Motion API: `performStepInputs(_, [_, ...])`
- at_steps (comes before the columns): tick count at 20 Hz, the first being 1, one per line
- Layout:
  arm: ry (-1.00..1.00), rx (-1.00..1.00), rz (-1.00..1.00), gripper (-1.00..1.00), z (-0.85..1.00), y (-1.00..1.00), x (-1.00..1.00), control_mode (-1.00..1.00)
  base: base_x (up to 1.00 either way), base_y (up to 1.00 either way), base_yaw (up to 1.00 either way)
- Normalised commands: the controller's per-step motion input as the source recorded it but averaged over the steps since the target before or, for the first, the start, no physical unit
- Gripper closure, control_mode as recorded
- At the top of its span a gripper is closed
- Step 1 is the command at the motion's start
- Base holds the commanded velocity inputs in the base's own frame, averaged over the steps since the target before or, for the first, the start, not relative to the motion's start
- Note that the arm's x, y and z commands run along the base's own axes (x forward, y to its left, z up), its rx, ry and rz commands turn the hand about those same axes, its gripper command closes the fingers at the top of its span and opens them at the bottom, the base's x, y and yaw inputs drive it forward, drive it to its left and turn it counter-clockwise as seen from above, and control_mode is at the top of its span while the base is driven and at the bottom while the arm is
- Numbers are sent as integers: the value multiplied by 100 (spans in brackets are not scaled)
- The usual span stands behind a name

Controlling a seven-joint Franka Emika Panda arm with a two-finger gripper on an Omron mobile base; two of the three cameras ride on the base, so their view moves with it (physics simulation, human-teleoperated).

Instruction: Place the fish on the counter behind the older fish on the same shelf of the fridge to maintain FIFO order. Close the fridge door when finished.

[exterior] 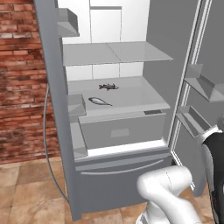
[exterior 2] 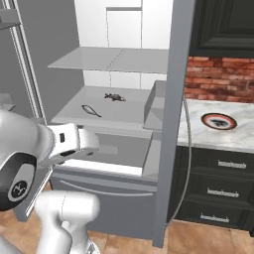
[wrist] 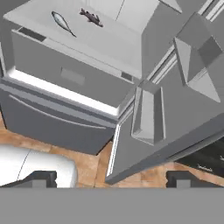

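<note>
The fish (exterior: pixel 108 86) lies on the shelf (exterior: pixel 140 94) at twelve o'clock of the older fish (exterior: pixel 100 101), so older stock leaves first. The pincer (wrist: pixel 111 180) hangs released and empty outside the open fridge (exterior: pixel 57 109), probably ready to shut its doors.

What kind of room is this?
It looks like a kitchen: an open fridge with two fish on a shelf, a marble counter with drawers beneath, and a brick wall.

Brick wall (exterior: pixel 22 78), tan tiled floor (exterior: pixel 26 192)
</note>
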Motion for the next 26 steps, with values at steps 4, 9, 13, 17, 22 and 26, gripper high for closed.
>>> performStepInputs(4, [-34, 42, -23, -100, -6, -86, -90, -100, 0, 0, 0])
performStepInputs(9, [-19, 50, -18, -100, -12, -90, -81, -100, 0, 0, 0])
performStepInputs(13, [-17, 38, -14, -100, 0, -83, 5, -100, 0, 0, 0])
performStepInputs(17, [-24, 22, 0, -100, 1, -77, 16, -100, 0, 0, 0])
performStepInputs(22, [-16, 24, -1, -100, -56, -22, 13, -100, 0, 0, 0])
performStepInputs(26, [2, 26, 0, -100, -83, -16, 41, -100, 0, 0, 0])
